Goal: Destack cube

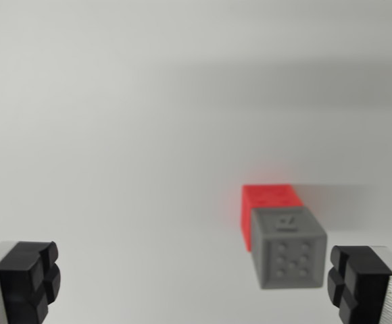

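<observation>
Claw (194,283) hangs wide open and empty, with the grey cube (288,248) stacked on the red cube (269,200) near its right finger (358,280). Off-centre like that, closing might knock the stack across the counter (115,135).

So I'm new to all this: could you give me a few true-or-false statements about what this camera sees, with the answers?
1. A grey cube sits against a red cube. True.
2. The gripper has its jaws clamped on the grey cube. False: the jaws stand wide apart and hold nothing.
3. The grey cube lies nearer the finger at the wrist view's right than the one at its left. True.
4. The red cube hides most of the grey one. False: the grey cube is in front and covers part of the red.
5. A blue cube lies on the surface too. False: only grey and red cubes show.
</observation>
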Controlling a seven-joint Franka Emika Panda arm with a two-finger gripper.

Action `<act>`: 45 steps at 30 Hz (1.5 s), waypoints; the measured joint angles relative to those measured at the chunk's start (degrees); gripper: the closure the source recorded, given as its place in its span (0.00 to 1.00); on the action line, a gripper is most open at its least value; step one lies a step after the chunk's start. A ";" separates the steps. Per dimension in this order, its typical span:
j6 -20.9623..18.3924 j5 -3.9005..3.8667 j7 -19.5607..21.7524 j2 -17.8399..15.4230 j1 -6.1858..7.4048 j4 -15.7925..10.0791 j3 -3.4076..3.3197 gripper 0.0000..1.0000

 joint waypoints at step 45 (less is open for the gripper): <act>18.89 0.81 -15.82 0.67 -5.64 -17.81 -8.56 0.00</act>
